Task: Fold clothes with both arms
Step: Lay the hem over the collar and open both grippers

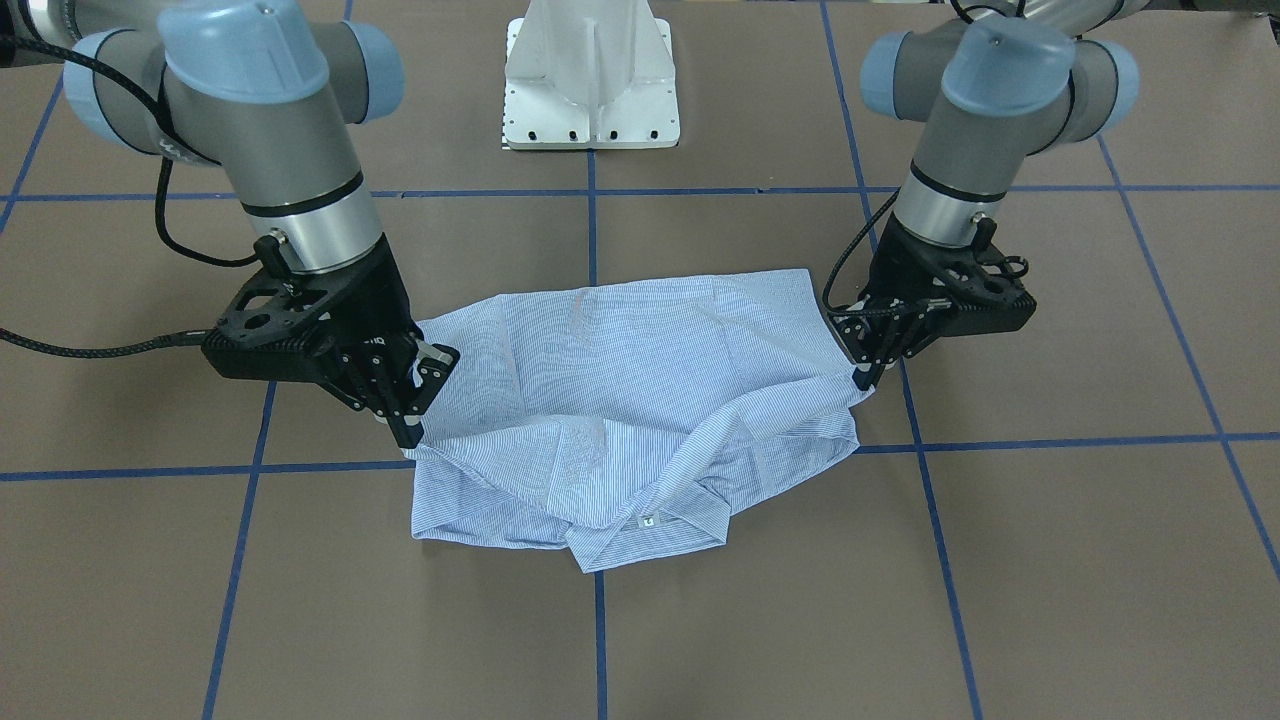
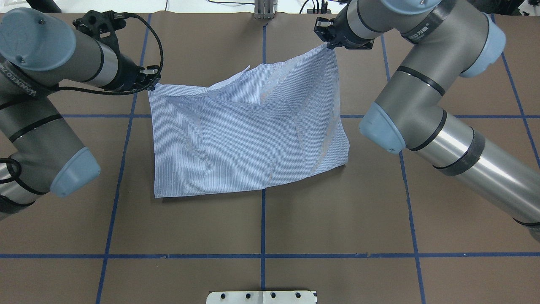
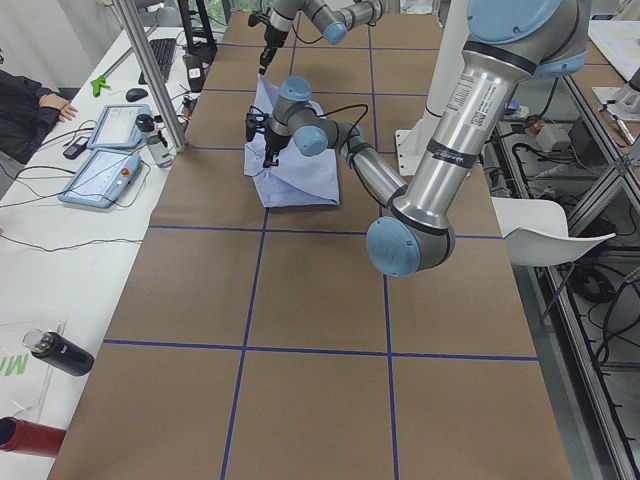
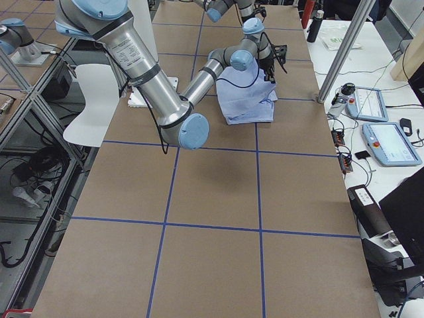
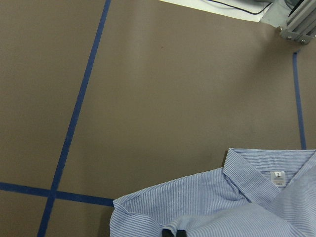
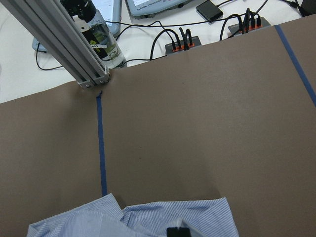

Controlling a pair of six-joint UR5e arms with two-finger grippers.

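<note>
White pedestal base [image 1: 590,85] apart from shirt [image 1: 640,380]

Shirt [image 1: 640,390]: fine light-blue and white stripes; neck label [image 1: 649,521] white. Worktop [image 1: 1050,560]: brown, gridded by blue tape lines [image 1: 1060,440]. Left arm [image 1: 945,190], right arm [image 1: 300,180]: silver-grey, pale blue joint caps [image 1: 245,45]. Left gripper [image 1: 868,378], right gripper [image 1: 405,432]: black. Cable [image 1: 100,347]: black. Pedestal base [image 1: 590,80]: white.

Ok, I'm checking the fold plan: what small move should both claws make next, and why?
Probably ease the left claw and right claw together a little toward the collar: each pinches a raised shirt corner, and the held edge sags short of the collar.
</note>
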